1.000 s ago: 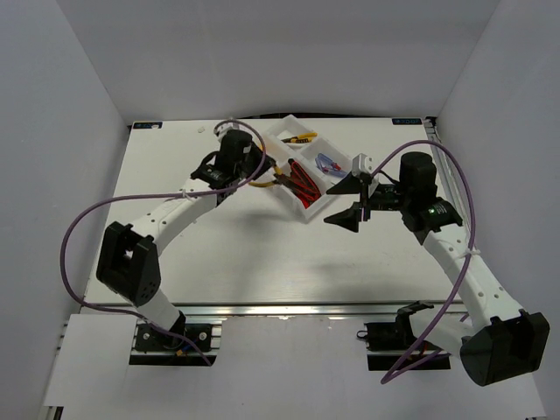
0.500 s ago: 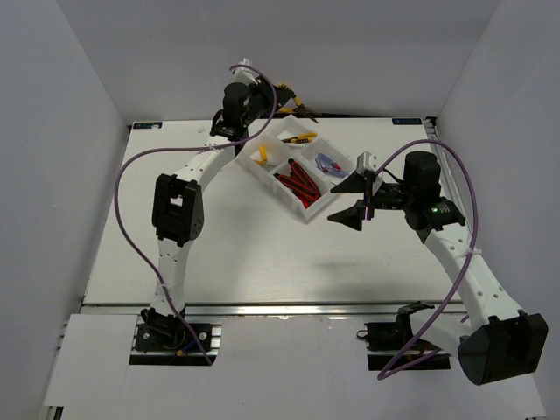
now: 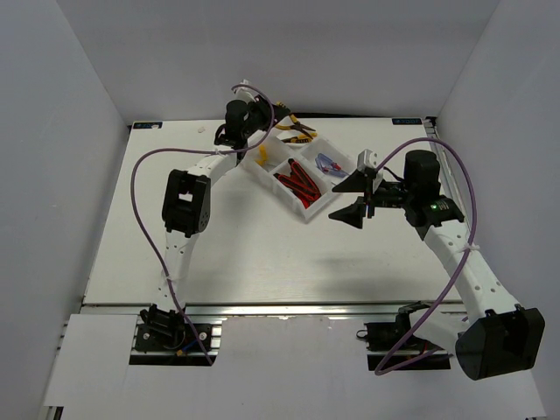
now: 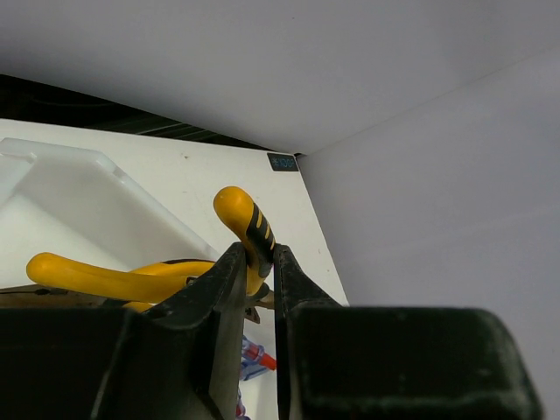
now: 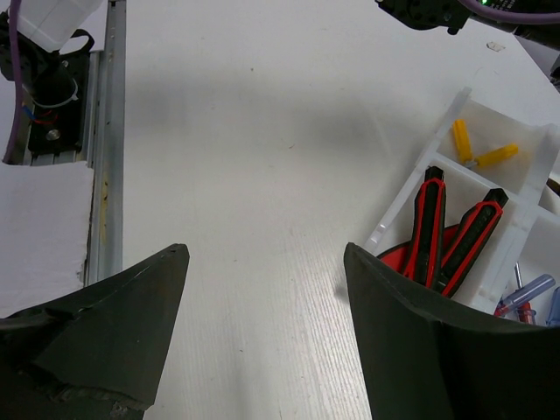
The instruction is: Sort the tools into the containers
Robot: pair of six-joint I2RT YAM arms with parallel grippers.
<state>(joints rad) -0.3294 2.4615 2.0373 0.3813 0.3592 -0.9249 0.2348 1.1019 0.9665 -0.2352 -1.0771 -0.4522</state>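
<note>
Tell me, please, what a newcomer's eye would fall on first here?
The yellow-handled pliers stand out first, pinched in the left gripper at the far end of the white tray. Next, the red-and-black utility knives in a tray compartment, and the right gripper wide open beside it.

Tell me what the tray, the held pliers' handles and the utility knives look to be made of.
Tray: white plastic, slightly translucent at its thin walls.
Pliers: handles in a smooth yellow coating with black stripes and a faint sheen; rubber or soft plastic, hard to tell which.
Utility knives: red-and-black bodies, fairly matte, likely moulded plastic.
</note>
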